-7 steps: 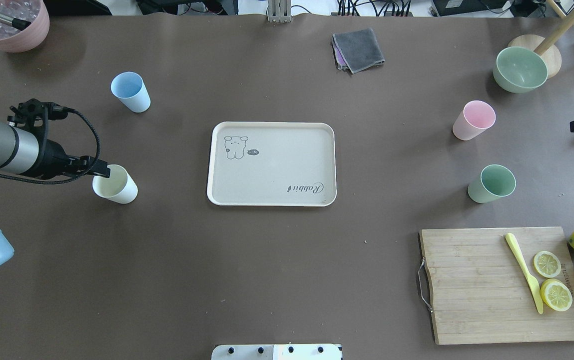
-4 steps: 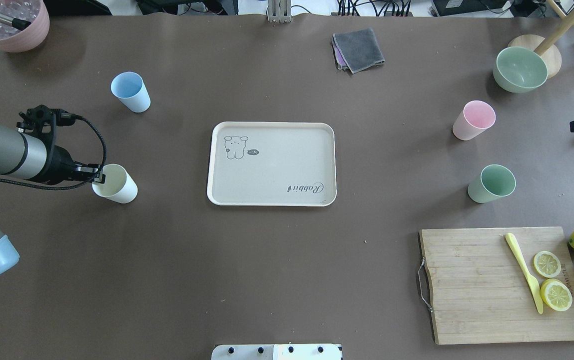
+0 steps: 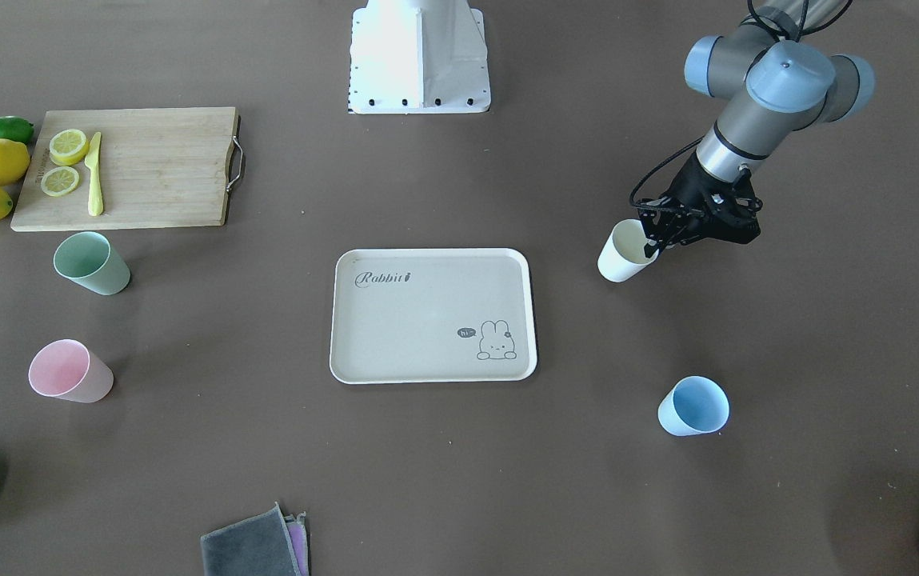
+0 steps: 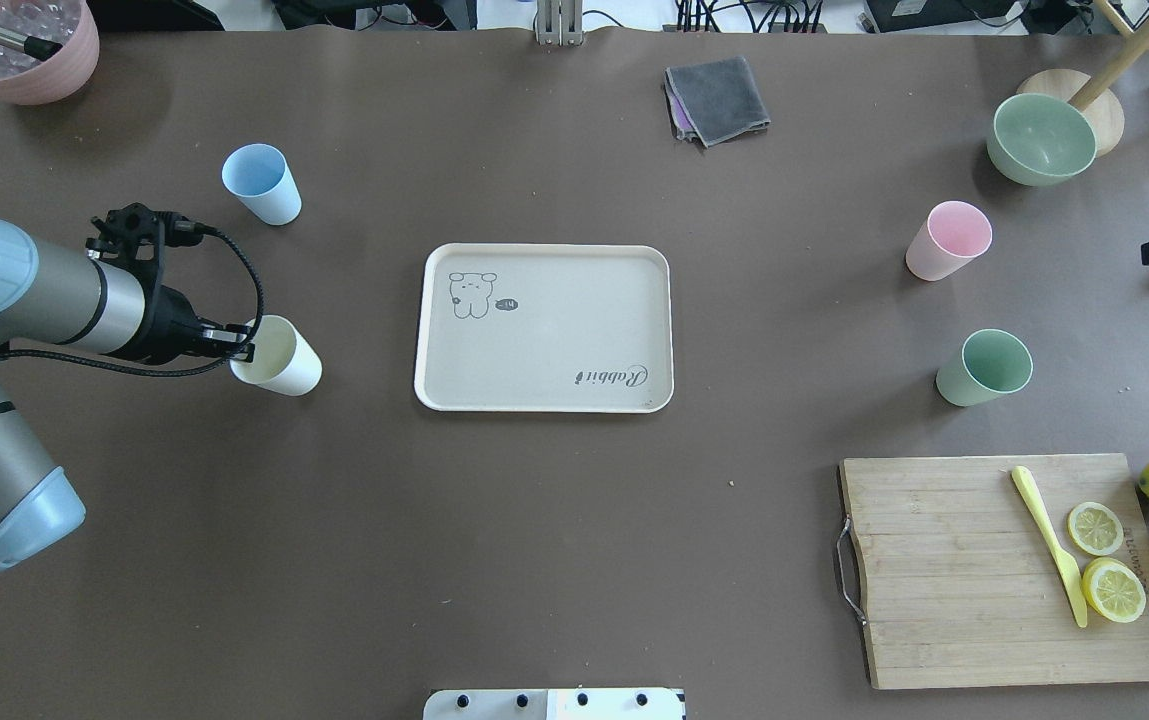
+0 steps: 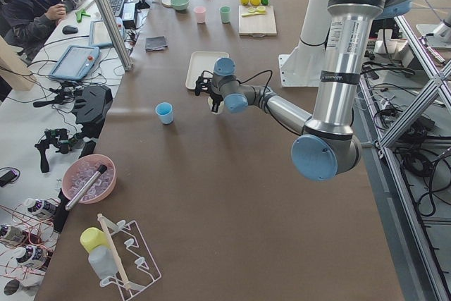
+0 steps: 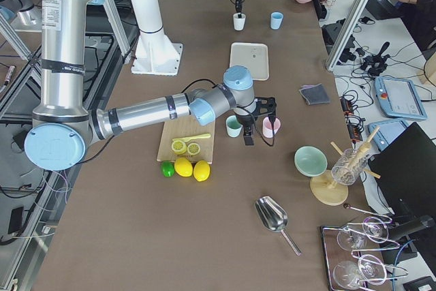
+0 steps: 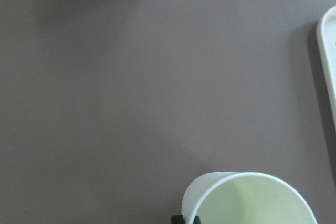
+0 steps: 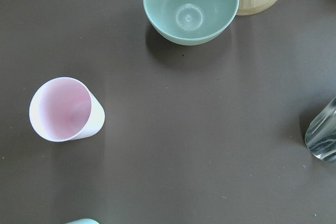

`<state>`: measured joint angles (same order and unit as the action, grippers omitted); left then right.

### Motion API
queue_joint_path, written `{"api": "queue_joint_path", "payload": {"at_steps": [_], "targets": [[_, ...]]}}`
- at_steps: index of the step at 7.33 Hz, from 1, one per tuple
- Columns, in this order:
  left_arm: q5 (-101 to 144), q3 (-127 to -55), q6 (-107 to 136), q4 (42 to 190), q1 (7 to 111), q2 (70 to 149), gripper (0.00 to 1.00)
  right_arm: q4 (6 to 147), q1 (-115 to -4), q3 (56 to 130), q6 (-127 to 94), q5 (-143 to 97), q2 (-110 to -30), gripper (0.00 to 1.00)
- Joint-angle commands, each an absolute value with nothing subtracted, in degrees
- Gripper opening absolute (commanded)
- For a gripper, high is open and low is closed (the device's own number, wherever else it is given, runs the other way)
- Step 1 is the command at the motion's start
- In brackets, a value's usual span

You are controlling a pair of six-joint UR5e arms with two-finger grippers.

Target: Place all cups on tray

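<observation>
Presently, cream cup (image 4: 279, 368) clamped at its rim by left gripper (image 4: 246, 352), held tilted beside tray (image 4: 544, 340), apart from it, blue cup (image 4: 261, 185) farther off, right gripper (image 6: 259, 122) finger state cannot be told

— What lies between the cream cup (image 4: 279, 368) and the tray (image 4: 544, 340)?
— Only bare desk (image 4: 364, 330). The blue cup (image 4: 259, 183) stands well apart, off that line.

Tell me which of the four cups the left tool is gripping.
The cream cup, just left of the tray in the overhead view: the left tool pinches its rim. The blue cup, pink cup and green cup stand free.
</observation>
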<state>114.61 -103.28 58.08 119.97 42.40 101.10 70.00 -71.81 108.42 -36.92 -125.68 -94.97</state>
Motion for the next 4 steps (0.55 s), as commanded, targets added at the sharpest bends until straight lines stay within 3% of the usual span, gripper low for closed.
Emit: {"api": "queue_joint_path", "payload": {"at_steps": [1, 4], "targets": [[114.3, -103.0, 58.9, 107.1, 42.3, 113.1, 0.0, 70.0, -71.8, 108.4, -36.9, -125.7, -95.2, 1.0], [109.5, -97.9, 63.5, 103.3, 37.0, 121.8, 0.0, 70.0, -71.5, 108.0, -36.9, -125.7, -95.4, 1.0]]}}
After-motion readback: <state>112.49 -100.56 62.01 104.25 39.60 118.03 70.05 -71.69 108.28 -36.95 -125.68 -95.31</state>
